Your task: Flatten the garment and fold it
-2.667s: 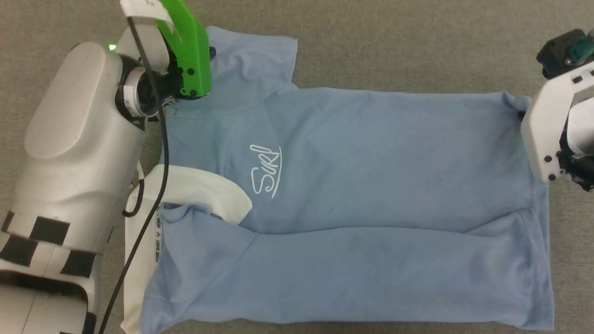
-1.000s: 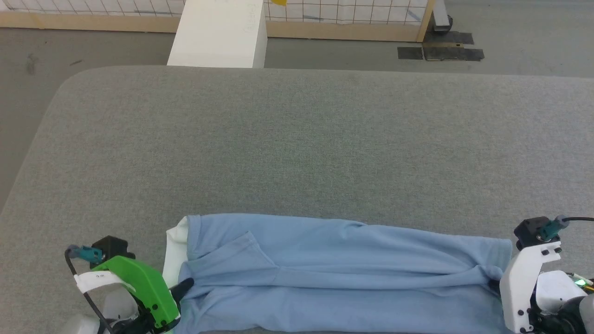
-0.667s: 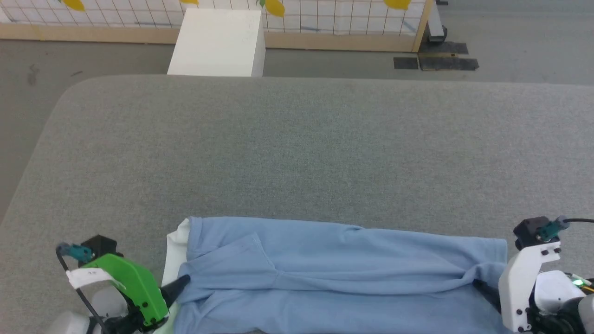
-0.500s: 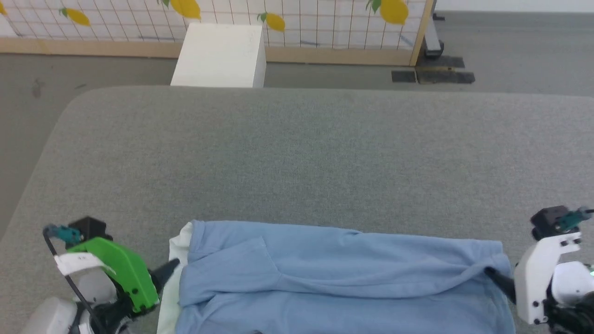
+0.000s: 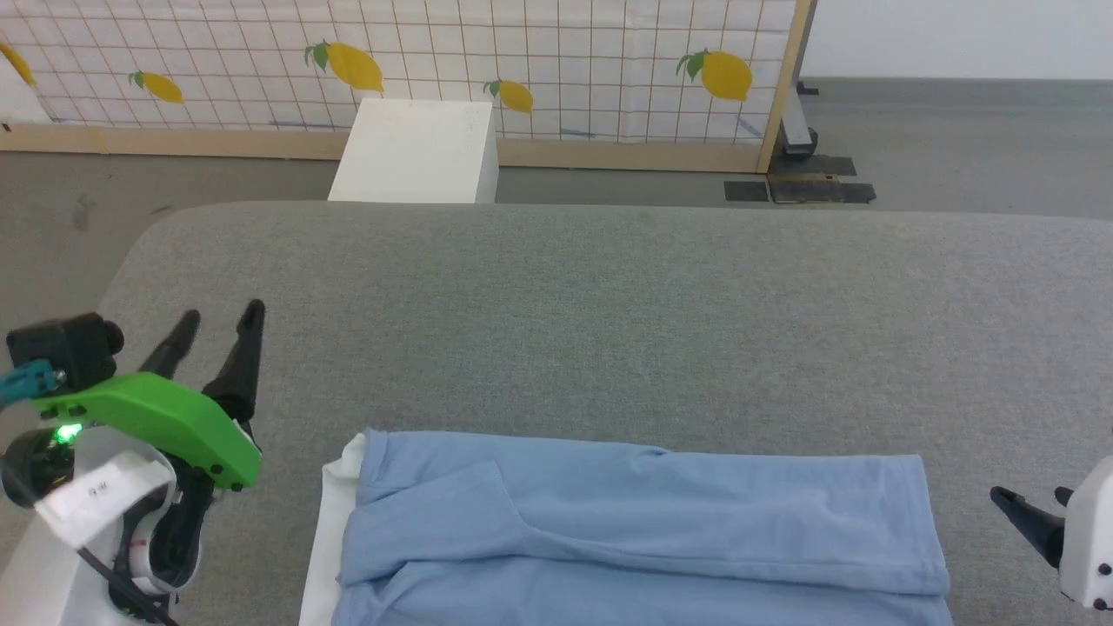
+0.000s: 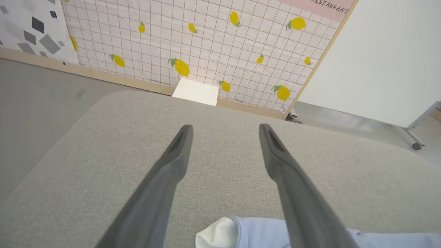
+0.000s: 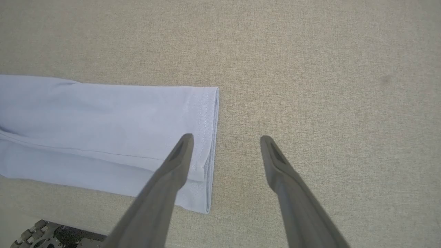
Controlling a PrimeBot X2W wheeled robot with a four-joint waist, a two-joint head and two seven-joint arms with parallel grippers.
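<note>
the garment [image 5: 635,522] lies folded into a long light blue band along the near side of the grey padded surface [image 5: 609,304], with its collar end toward the robot's left and its hem end toward the right. the white collar [image 5: 335,513] sticks out at the left end, and a sleeve is folded over the top layer there. the left gripper [image 5: 222,313] hovers off the collar end, clear of the cloth, its two fingers spread apart and holding nothing. the right gripper [image 5: 1028,494] sits just beside the hem end, its fingers also spread and empty. in the right wrist view one finger crosses over the hem, but it does not touch. beyond the surface's far edge are a grey floor [image 5: 956,148], a white box [image 5: 417,161] and a wood-framed grid screen printed with lemons [image 5: 565,69], with a white wall [image 6: 379,51] beside it. the head view's bottom edge cuts off the garment's near part, and its right edge cuts off most of the right gripper's body.
</note>
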